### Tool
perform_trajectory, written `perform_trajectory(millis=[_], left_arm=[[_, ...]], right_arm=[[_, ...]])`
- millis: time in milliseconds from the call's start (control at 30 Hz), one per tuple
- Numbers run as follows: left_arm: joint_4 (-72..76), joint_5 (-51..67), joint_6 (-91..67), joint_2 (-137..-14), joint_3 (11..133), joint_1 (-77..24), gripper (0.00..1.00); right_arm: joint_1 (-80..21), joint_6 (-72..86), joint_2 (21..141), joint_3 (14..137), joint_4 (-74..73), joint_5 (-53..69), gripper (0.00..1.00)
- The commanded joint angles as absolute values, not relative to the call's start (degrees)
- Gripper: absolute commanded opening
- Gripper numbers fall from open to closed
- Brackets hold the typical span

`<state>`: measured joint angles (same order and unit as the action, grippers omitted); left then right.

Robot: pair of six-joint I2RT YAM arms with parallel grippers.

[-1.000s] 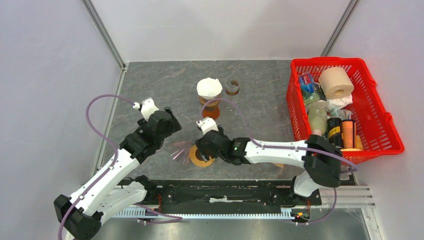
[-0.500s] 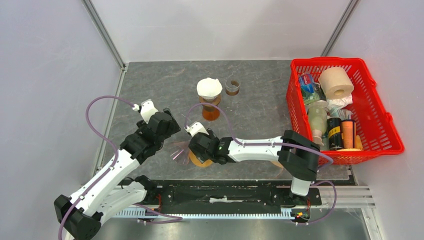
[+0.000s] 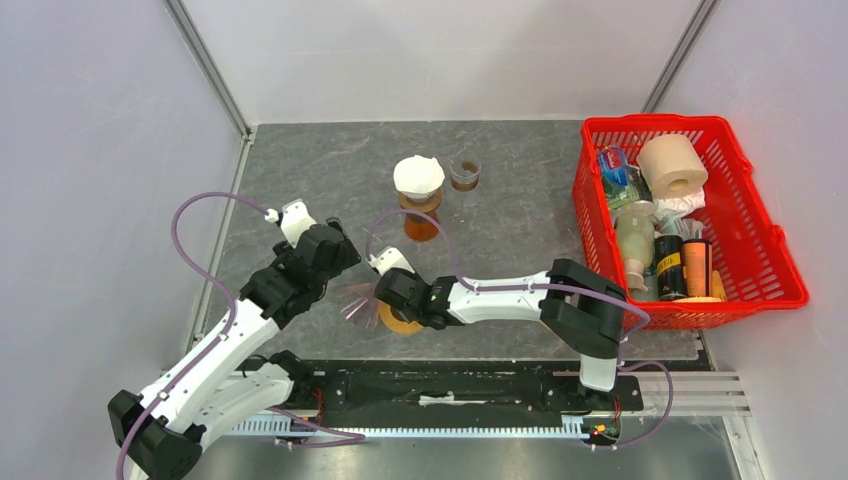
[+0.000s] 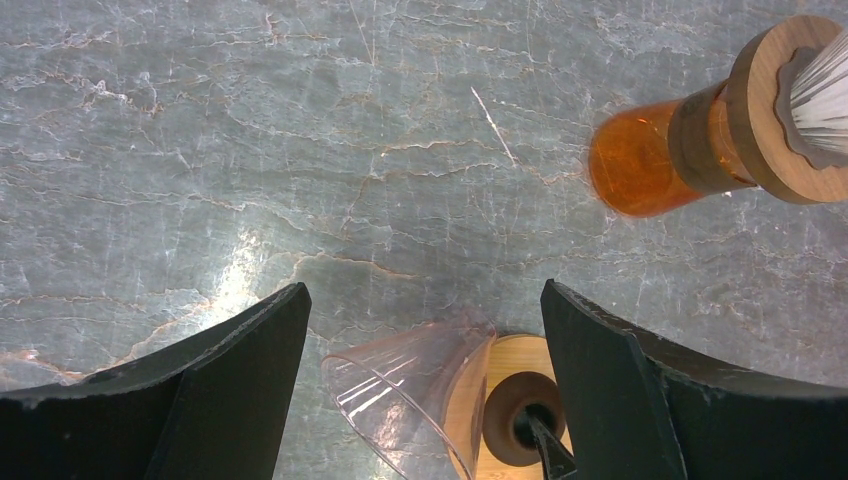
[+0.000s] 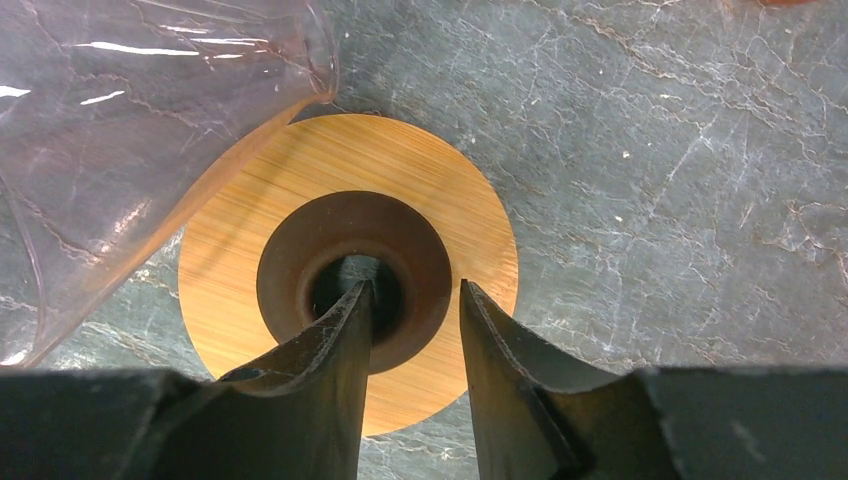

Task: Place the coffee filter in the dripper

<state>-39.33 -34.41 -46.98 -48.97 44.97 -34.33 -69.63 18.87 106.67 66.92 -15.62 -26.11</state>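
Note:
The dripper [image 3: 385, 312], a clear pinkish cone beside its separate round wooden base, lies on its side near the table's front edge. It also shows in the left wrist view [image 4: 420, 385] and the right wrist view [image 5: 260, 200]. My right gripper [image 3: 397, 298] [image 5: 415, 290] has one finger inside the base's brown collar hole and the other outside, closing on the collar wall. My left gripper [image 3: 331, 254] [image 4: 425, 300] is wide open high above the table, behind and left of the cone, touching nothing. The white coffee filter [image 3: 418, 174] [image 4: 825, 85] sits on top of an orange glass carafe [image 3: 421, 218] [image 4: 640, 165] farther back.
A small glass jar [image 3: 464, 172] stands right of the carafe. A red basket [image 3: 585, 230] at the right holds a toilet roll [image 3: 672, 165], bottles and cans. Metal frame posts rise at the back corners.
My right arm has swung its elbow left and turned the wrist while the gripper stayed at the dripper's base. The left arm and the dripper have barely moved.

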Motion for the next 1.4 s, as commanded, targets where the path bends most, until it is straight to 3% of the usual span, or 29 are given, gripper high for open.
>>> perform_trajectory(millis=[0, 67, 300, 400, 633, 867, 1100, 1267, 1367], left_arm=[[-38.94, -35.73, -49.04, -48.51, 45.62, -34.41, 0.93], [-38.92, -35.6, -49.13, -48.58, 45.61, -34.43, 0.93], [-38.54, -35.4, -48.85, -48.58, 45.8, -34.39, 0.93], [-37.61, -35.32, -48.38, -48.56, 45.88, -34.45, 0.93], [-31.86, -28.34, -44.58, -48.99, 45.43, -34.4, 0.94], [-21.23, -10.85, -37.91, -47.14, 43.08, -34.39, 0.95], [-6.94, 15.94, -39.21, -50.77, 42.19, -34.38, 0.92], [-4.32, 24.83, -41.91, -59.29, 44.95, -34.44, 0.8], [-2.97, 28.74, -42.65, -62.39, 45.07, -34.53, 0.78]], right_arm=[[-69.48, 19.54, 108.65, 68.92, -16.04, -27.72, 0.43], [-69.25, 19.64, 108.69, 68.97, -15.9, -27.29, 0.39], [-68.9, 20.53, 106.67, 67.36, -14.11, -26.89, 0.08], [-68.36, 20.93, 103.43, 65.49, -14.03, -27.02, 0.0], [-64.65, 21.53, 92.84, 58.28, -13.9, -24.41, 0.0], [-55.68, 18.55, 75.73, 48.08, -6.61, -6.21, 0.0], [-54.78, 11.72, 66.02, 46.34, -6.45, -15.62, 0.0], [-54.83, 9.24, 66.41, 47.33, -5.95, -17.93, 0.0], [-54.78, 9.02, 66.77, 47.76, -5.37, -19.21, 0.0]])
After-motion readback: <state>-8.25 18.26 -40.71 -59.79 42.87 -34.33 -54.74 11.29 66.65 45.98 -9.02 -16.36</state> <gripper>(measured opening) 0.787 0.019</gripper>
